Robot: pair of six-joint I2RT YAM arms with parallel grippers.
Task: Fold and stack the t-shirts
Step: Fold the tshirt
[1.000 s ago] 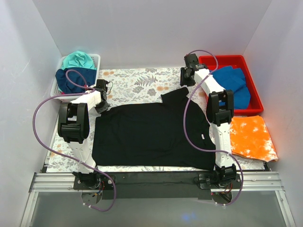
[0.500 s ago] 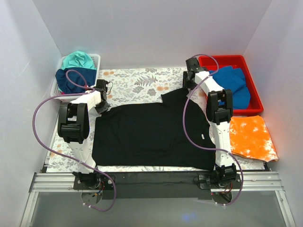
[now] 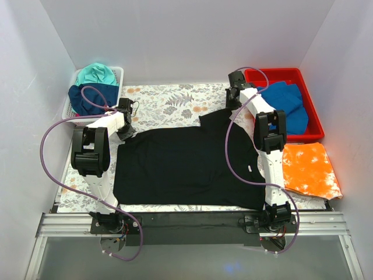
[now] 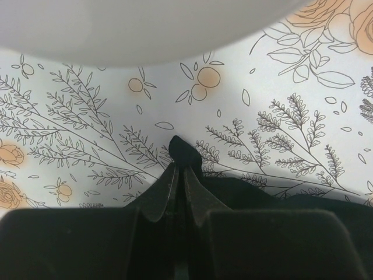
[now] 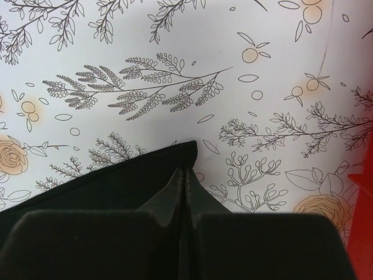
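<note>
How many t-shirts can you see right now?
5. Black shirt spread on the table cloth, orange shirt at its right edge, blue shirt in the red bin, teal shirt and navy shirt in the white basket. More may be hidden underneath.

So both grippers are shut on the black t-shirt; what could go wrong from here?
1. The left gripper pinches only a small tip of the black t-shirt; a pull may slip it free.
2. The right gripper also holds just a corner, so the fold might come out uneven.
3. The purple cable of the right arm runs over the shirt and might drag the cloth.
</note>
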